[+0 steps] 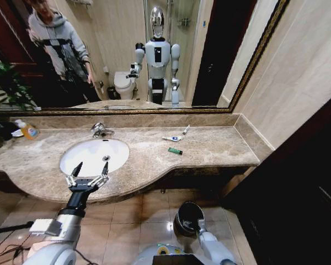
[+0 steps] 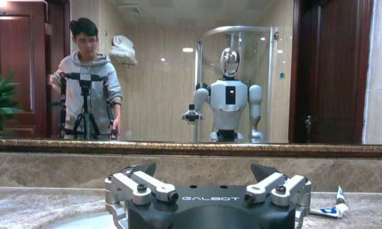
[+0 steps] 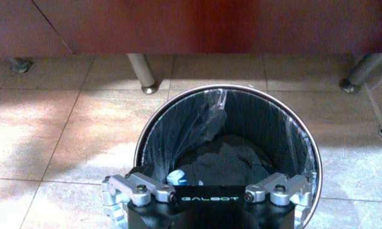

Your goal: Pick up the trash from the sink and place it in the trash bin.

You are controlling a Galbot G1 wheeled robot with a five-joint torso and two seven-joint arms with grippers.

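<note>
Sink [image 1: 94, 156]: white oval basin set in a beige marble counter [image 1: 209, 144], chrome faucet [image 1: 101, 130] at its 12 o'clock rim, mirror [image 1: 127, 49] behind.

Left gripper [image 1: 88, 171]: poised over the basin's 6 o'clock edge, fingers spread wide, holding nothing.

Trash, on the counter well off toward 3 o'clock from the basin: white tube with blue marks [image 1: 172, 138]; white strip [image 1: 186, 130] just beyond it toward the mirror; green-black piece [image 1: 175, 150] nearer the counter's front edge. From the left wrist camera, a blue-marked white tube [image 2: 327, 210] lies on the marble past the spread fingers.

Trash bin [image 1: 188, 217]: round shiny metal bucket on the tiled floor [image 1: 149, 212] below the counter, dark liner inside.

Right gripper [image 3: 209, 190]: low, directly over the bin's rim, jaws parted, holding nothing.

Bottle of orange liquid [image 1: 27, 130]: on the counter at the basin's 10 o'clock.
</note>
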